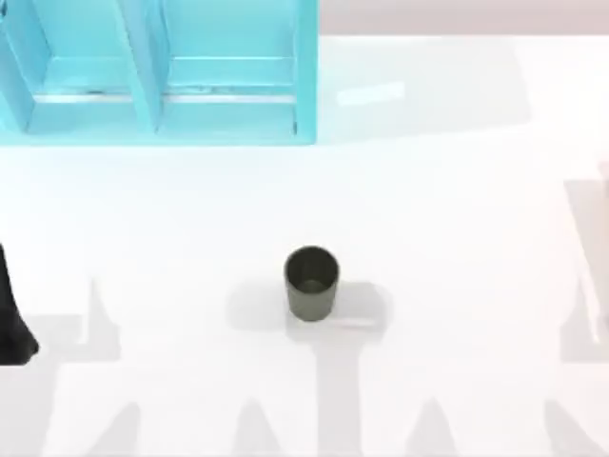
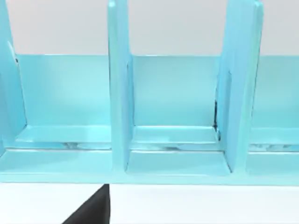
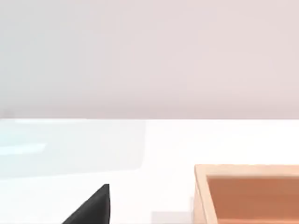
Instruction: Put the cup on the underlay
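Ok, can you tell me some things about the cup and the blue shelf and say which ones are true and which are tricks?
1. The cup stands upright on the white table. True.
2. The cup is full of orange juice. False: its inside looks dark and empty.
3. A gripper is holding the cup. False: nothing touches it; the left arm is far off at the table's left edge.
4. The blue shelf sits at the back left of the table. True.
5. The cup is inside the blue shelf. False: it stands apart from it, out on the open table.
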You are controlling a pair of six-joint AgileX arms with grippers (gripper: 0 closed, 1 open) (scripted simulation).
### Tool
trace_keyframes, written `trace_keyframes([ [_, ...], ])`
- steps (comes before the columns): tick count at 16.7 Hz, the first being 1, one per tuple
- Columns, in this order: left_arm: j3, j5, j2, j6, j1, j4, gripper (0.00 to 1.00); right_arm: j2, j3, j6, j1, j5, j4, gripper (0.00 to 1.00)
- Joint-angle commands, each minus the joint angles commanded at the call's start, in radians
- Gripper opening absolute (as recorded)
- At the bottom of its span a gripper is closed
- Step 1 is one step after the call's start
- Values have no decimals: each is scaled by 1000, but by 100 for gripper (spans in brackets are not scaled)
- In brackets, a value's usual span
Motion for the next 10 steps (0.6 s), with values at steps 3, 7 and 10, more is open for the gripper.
trace_keyframes([
  [3, 9, 1, 10, 6, -8, -7, 100, 0, 0, 0, 0, 0, 0, 100],
  [7, 138, 9, 154, 94, -111, -114, 100, 0, 0, 0, 0, 0, 0, 100],
  [10, 308, 12, 373, 208, -233, -262, 100, 0, 0, 0, 0, 0, 0, 100],
])
